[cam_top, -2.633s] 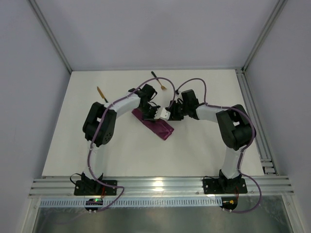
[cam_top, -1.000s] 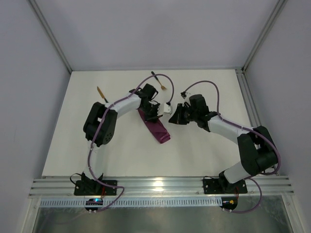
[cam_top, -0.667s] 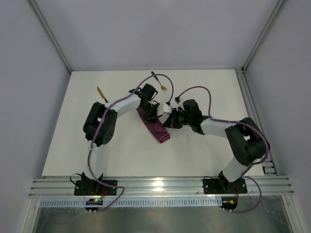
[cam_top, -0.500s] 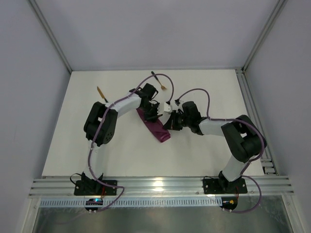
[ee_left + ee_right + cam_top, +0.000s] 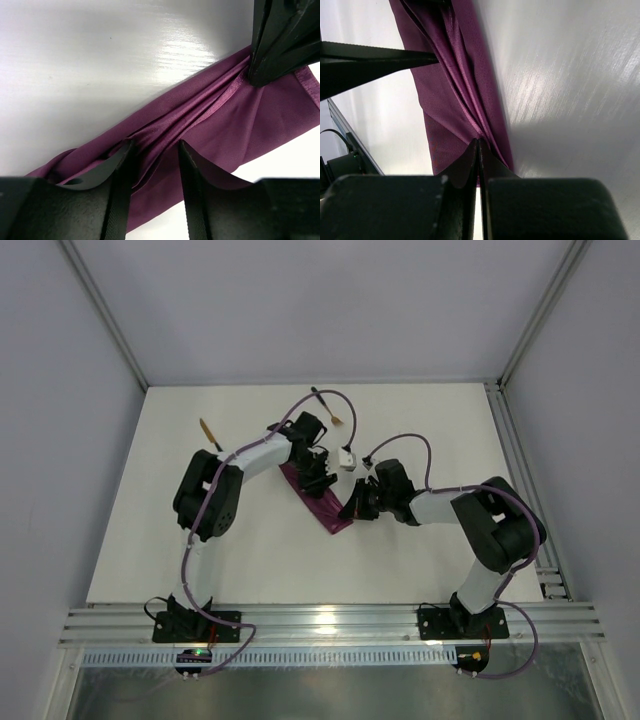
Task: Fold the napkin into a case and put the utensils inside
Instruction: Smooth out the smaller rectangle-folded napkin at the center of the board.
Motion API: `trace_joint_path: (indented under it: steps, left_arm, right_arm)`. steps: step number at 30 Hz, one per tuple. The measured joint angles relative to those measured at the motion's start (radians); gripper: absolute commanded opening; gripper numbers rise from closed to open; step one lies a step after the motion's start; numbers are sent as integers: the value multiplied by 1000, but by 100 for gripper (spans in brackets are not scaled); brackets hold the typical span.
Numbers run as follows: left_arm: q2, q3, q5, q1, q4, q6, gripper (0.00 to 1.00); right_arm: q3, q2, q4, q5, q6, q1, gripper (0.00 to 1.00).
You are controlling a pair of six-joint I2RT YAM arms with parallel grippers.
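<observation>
Folding is in hand: the napkin lies mid-table as a narrow diagonal strip. The right gripper is clenched on its near end, while the left gripper stands parted astride the far pleats. Next probably comes regripping for another fold, since the 2 utensils, fork and knife, lie untouched farther back.

Top camera high, looking down over whole table; both wrist cameras close, facing same napkin.

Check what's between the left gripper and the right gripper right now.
Only the napkin: its bunched folds run from the left gripper, whose jaws are parted, to the right gripper, which is shut on a fold. The left wrist view shows it.
</observation>
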Motion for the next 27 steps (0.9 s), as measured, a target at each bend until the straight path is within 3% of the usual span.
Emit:
trace_joint_path:
  steps: [8, 17, 27]
  left_arm:
    - [-48, 23, 43, 51, -4, -85, 54]
    - [-152, 34, -25, 243, 100, -279, 63]
    - [-89, 8, 53, 274, 82, -48, 76]
  right_arm:
    - [10, 8, -5, -4, -1, -2, 4]
    - [47, 35, -32, -34, -14, -8, 4]
    - [74, 56, -55, -79, -51, -21, 4]
